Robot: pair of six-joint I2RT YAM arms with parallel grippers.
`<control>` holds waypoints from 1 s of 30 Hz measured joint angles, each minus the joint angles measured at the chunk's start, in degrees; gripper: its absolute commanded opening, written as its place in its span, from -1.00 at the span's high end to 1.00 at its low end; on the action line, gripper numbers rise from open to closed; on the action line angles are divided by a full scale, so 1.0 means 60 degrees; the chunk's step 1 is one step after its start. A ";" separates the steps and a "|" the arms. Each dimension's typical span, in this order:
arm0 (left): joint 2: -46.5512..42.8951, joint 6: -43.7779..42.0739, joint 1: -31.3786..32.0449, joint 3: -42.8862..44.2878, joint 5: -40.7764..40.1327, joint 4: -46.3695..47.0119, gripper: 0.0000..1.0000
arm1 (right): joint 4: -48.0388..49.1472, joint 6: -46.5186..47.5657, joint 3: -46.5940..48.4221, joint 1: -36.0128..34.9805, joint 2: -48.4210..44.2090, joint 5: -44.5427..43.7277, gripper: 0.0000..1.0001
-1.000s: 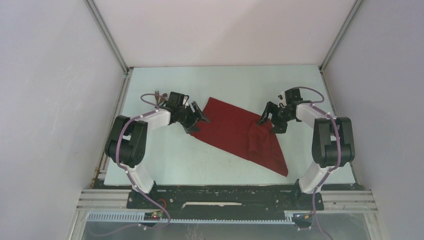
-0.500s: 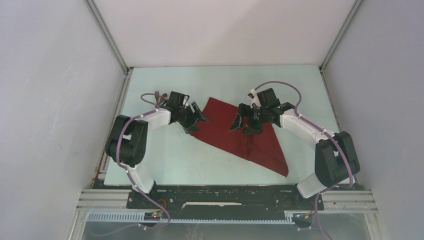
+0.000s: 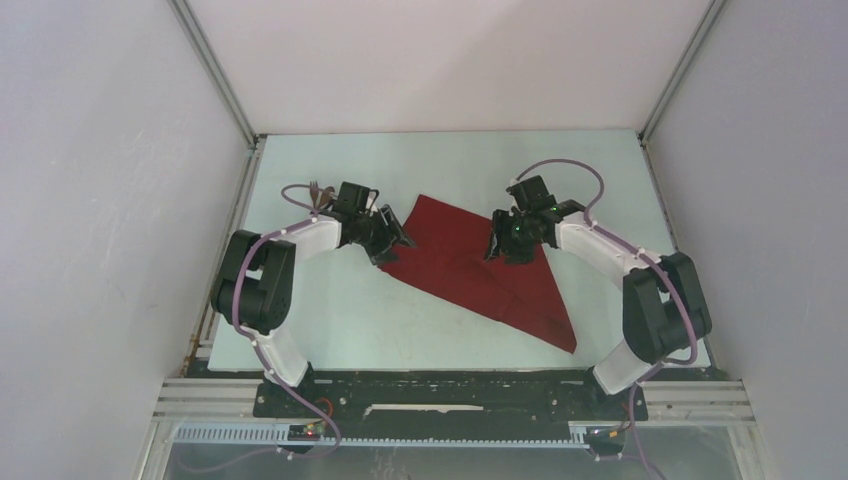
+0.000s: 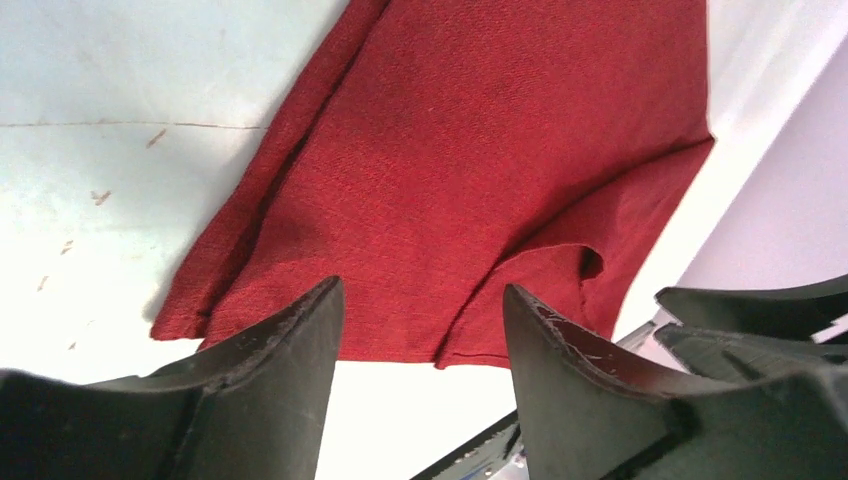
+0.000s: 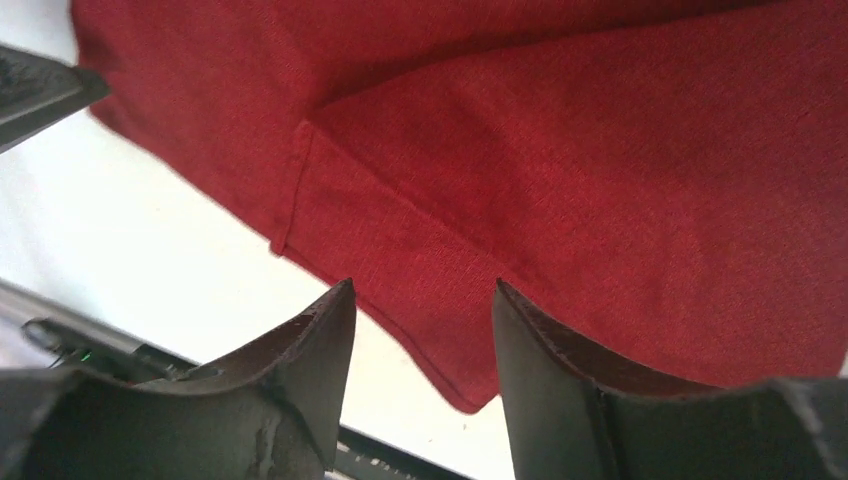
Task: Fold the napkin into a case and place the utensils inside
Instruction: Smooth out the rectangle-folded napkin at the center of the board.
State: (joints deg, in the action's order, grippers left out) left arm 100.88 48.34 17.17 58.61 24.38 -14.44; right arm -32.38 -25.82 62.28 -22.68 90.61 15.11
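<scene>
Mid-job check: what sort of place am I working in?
Probably a lab test cell, not a home: plain white walls, aluminium frame rails, and a pale table with a red napkin.

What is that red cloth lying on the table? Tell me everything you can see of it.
It is a dark red napkin of plain woven fabric with stitched hems. It lies mostly flat on the pale table, folded over itself into a slanted wedge, with layered edges and one small raised fold. The left end effector is at its left corner, the right end effector near its far edge; contact is unclear.
</scene>
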 measured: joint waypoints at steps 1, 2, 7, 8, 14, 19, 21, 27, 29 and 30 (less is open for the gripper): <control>-0.0011 -0.0073 0.0007 0.0004 -0.0051 -0.0051 -0.28 | -0.0018 0.0058 0.0091 -0.0124 0.0120 -0.0280 -0.21; -0.0047 -0.0215 0.0026 0.0004 -0.0189 -0.0175 -0.28 | -0.0047 0.0197 0.0222 -0.0310 0.0280 -0.0678 -0.27; -0.0652 -0.0973 0.0113 0.0047 -0.1093 -0.1075 -0.18 | -0.0350 0.1042 0.0841 -0.1763 0.0933 -0.2892 -0.32; -0.0721 -0.1064 0.0113 0.0102 -0.1144 -0.1180 -0.14 | -0.0444 0.1184 0.1049 -0.2033 0.1115 -0.3311 -0.30; -0.0313 -0.1045 0.0120 0.0452 -0.0769 -0.1107 0.02 | -0.0998 0.1953 0.2499 -0.3275 0.2637 -0.5807 -0.27; 0.0208 -0.0874 0.0120 0.0448 -0.0707 -0.1104 0.14 | -0.1563 0.2124 0.2929 -0.3544 0.3381 -0.7147 -0.23; 0.0302 -0.0805 0.0120 0.0448 -0.0710 -0.1104 0.18 | -0.1741 0.2113 0.3034 -0.3548 0.3559 -0.7504 -0.22; 0.0605 -0.0550 0.0033 0.0372 -0.0747 -0.1064 0.31 | -0.2000 0.1891 0.3129 -0.3337 0.3814 -0.8207 0.10; 0.0652 -0.0430 -0.0102 0.0291 -0.0630 -0.1013 0.32 | -0.2047 0.1687 0.3115 -0.3169 0.3792 -0.8444 0.23; 0.0652 -0.0375 -0.0157 0.0251 -0.0590 -0.0976 0.32 | -0.2033 0.1559 0.3045 -0.3045 0.3745 -0.8561 0.25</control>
State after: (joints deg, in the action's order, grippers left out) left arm 104.79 46.09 16.23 60.12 20.84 -20.29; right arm -44.58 -16.47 80.55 -40.95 113.08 -36.25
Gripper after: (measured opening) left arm 0.348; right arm 0.434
